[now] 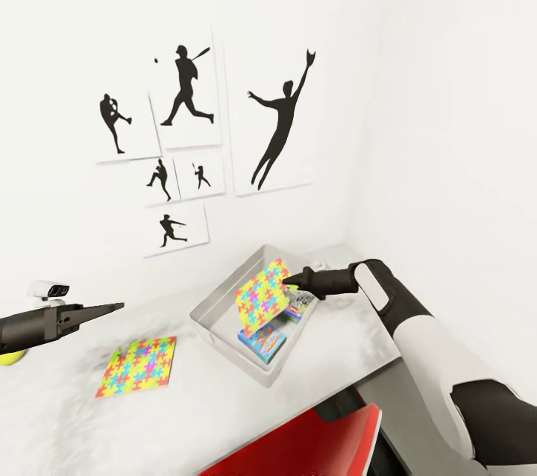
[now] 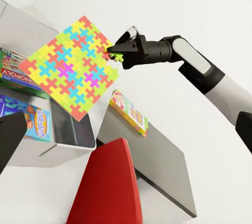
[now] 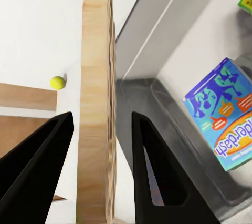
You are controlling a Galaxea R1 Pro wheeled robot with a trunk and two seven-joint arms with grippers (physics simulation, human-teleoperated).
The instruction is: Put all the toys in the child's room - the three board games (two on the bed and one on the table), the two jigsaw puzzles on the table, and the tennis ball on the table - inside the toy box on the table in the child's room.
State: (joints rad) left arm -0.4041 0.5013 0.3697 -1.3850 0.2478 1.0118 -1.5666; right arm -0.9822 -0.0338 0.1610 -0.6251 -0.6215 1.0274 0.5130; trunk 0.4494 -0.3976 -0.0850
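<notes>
My right gripper (image 1: 289, 283) is shut on a corner of a jigsaw puzzle (image 1: 261, 297), which hangs tilted over the grey toy box (image 1: 205, 321). The right wrist view shows that puzzle (image 3: 97, 98) edge-on between the fingers (image 3: 152, 166). Two board games lie in the box, a blue one (image 1: 262, 342) and a green Monopoly one (image 2: 10, 71). Another game (image 2: 131, 112) lies outside the box, on the grey surface beyond the red chair. A second puzzle (image 1: 138, 365) lies flat on the table (image 1: 224, 416). The tennis ball (image 1: 9, 359) peeks out under my left arm. My left gripper (image 1: 115, 307) hovers open and empty.
A red chair (image 1: 313, 446) stands at the table's front edge below the toy box. The wall behind carries black sports silhouette prints (image 1: 186, 88). A small white camera is mounted on my left arm, at the gripper.
</notes>
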